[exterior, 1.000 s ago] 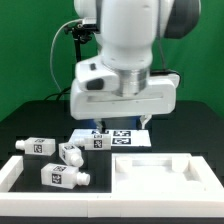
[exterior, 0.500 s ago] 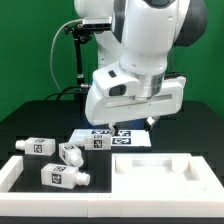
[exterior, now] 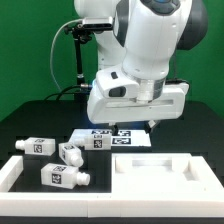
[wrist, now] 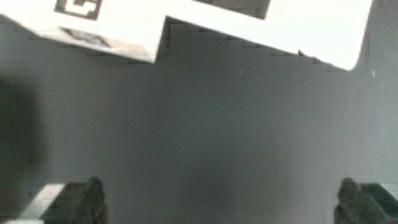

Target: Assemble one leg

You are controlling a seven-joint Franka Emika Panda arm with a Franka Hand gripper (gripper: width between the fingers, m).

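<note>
While pincer (wrist: 224,205) hangs, fingers (wrist: 80,200) apart: front leg (exterior: 65,176) inside white frame (exterior: 14,170), below pincer toward exterior view's left, on its side, long axis crosswise.

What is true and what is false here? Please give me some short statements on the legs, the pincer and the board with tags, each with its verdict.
1. Four white legs are at the exterior view's left. True.
2. The pincer holds a leg. False: its fingers stand apart, with only dark table between them.
3. The marker board lies on the table below the arm. True.
4. The legs stand upright. False: they lie on their sides.
</note>
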